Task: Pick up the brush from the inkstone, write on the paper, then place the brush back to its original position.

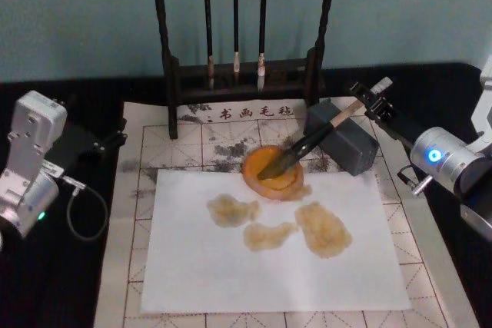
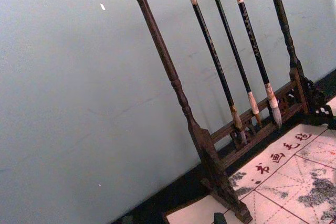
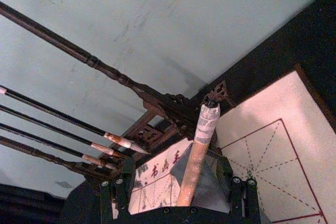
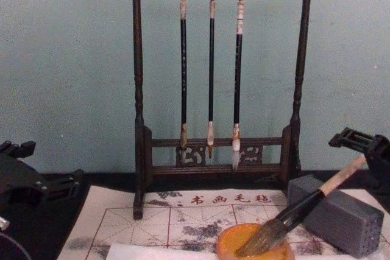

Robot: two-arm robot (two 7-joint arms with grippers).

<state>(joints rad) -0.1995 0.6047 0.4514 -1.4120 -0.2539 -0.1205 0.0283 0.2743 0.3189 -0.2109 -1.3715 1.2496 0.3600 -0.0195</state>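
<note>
1. A large calligraphy brush [image 1: 307, 144] with a pale wooden upper handle, a black lower section and bushy grey-brown bristles lies slanted. Its bristles rest in the small round orange-yellow inkstone dish [image 1: 252, 168]. Its handle leans on a grey rectangular block [image 1: 350, 151] just beside the dish.
2. The right hand [image 1: 372, 97] sits at the brush's upper end. Its fingers [image 3: 118, 192] stand apart, one on each side of the pale wood. In the right wrist view a gap shows on both sides, so they straddle the handle without clamping it.
3. From this hand, the dish lies ahead and lower, down the line of the handle. The white sheet of paper [image 1: 269, 274], marked with yellow-brown blotches, lies on the robot's side of the dish.
4. By my judgement, the brush is light and stiff along its handle. The smooth round wood could roll or slip in a loose pinch. The bristles look soft and probably wet, so they are no place to grip. The pale wood between the fingers looks the best hold.
5. The right arm reaches in low from the side, and the hand is lined up with the handle's tilt.
6. The left hand [image 1: 100, 144] is parked well apart from the right hand, across the paper.
</note>
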